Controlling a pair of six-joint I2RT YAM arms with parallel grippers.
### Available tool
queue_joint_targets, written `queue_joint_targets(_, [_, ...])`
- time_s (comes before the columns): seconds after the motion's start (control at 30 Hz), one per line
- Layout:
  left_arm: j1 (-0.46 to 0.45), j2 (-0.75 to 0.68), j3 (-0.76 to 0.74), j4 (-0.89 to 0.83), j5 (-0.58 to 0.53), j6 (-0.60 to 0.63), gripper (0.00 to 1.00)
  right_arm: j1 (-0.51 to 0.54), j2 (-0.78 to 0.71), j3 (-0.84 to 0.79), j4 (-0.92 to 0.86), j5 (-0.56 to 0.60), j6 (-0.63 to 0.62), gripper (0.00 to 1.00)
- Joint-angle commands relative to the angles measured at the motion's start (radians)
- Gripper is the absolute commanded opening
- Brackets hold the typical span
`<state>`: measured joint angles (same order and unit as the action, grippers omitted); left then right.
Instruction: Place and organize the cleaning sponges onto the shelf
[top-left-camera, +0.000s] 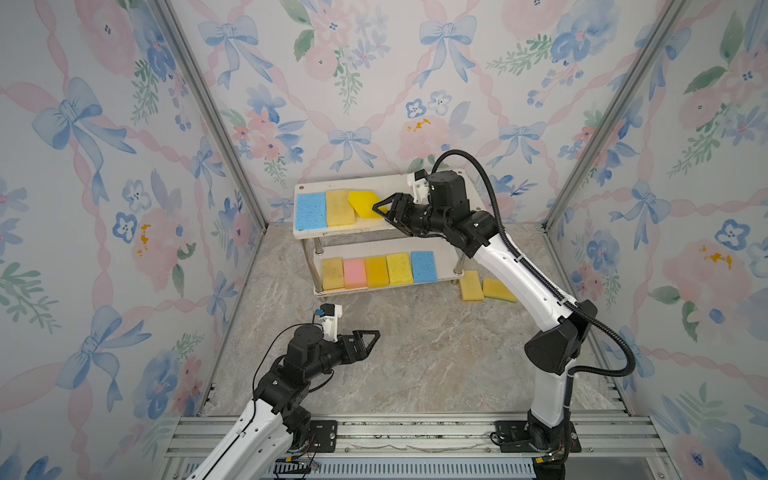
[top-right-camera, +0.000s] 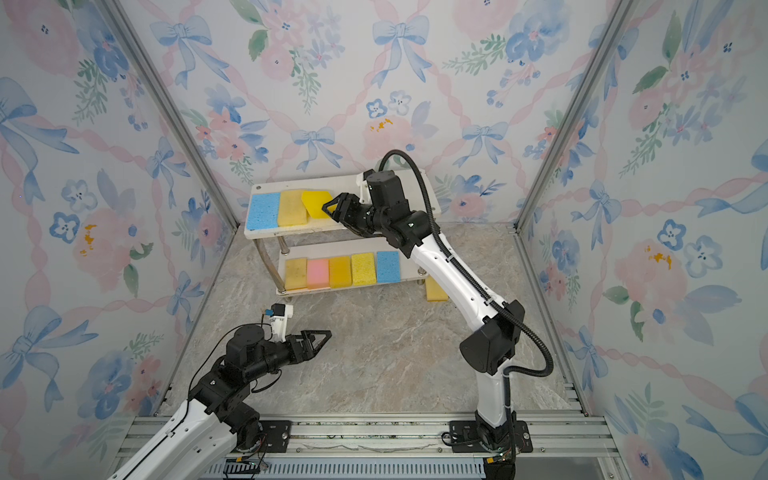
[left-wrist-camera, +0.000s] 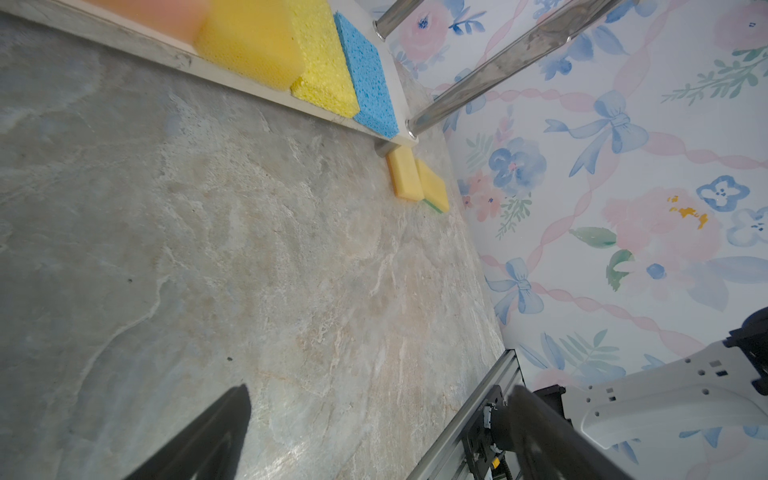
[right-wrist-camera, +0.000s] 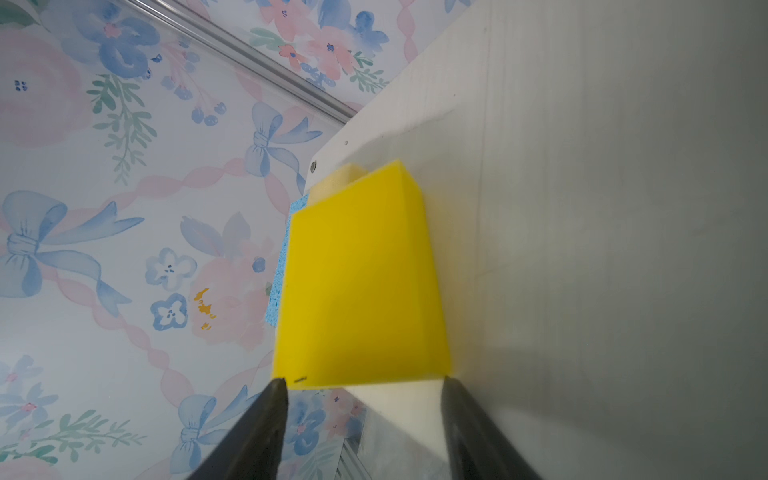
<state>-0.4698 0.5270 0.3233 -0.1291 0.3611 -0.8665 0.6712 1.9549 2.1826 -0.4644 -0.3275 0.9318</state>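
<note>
R gripper (top-left-camera: 380, 212), jaws apart, empty, sat at skewed yellow sponge (top-left-camera: 361, 201) mid shelf's top board (top-left-camera: 357, 183): best was backing straight out w/o dragging it.

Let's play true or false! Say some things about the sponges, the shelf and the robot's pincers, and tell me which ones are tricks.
1. The lower board holds five sponges. True.
2. The pink sponge is on the top board. False: it lies on the lower board, second from the left in both top views.
3. Two yellow sponges lie on the table beside the shelf. True.
4. The left pincer grips a blue sponge. False: it is open and empty, above the table.
</note>
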Motion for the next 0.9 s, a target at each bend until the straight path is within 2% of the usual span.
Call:
queue_joint_targets(0.0, [0.009,0.004,-0.003,0.0,0.019,0.024,0.98,0.0,-0.032,-0.029,0.021,0.009,-0.012,0.63])
queue_joint_targets(0.2, [0.012,0.004,0.001,0.0,0.021,0.021,0.98,-0.012,-0.041,-0.055,0.044,0.002,-0.013,0.62])
queue_joint_targets(0.37, [0.014,-0.002,-0.002,0.001,0.022,0.016,0.98,-0.027,-0.027,-0.047,0.049,0.0,-0.014,0.5])
queue_joint_targets(0.47, [0.015,-0.009,-0.003,0.0,0.024,0.013,0.98,-0.029,-0.022,-0.039,0.041,0.013,-0.028,0.47])
queue_joint_targets(0.67, [0.02,-0.012,-0.002,0.0,0.032,0.01,0.98,-0.022,-0.01,0.012,-0.044,0.058,-0.09,0.47])
queue_joint_targets(0.87, [0.028,-0.012,-0.004,0.0,0.039,0.012,0.98,-0.02,0.046,0.101,-0.105,0.055,-0.139,0.47])
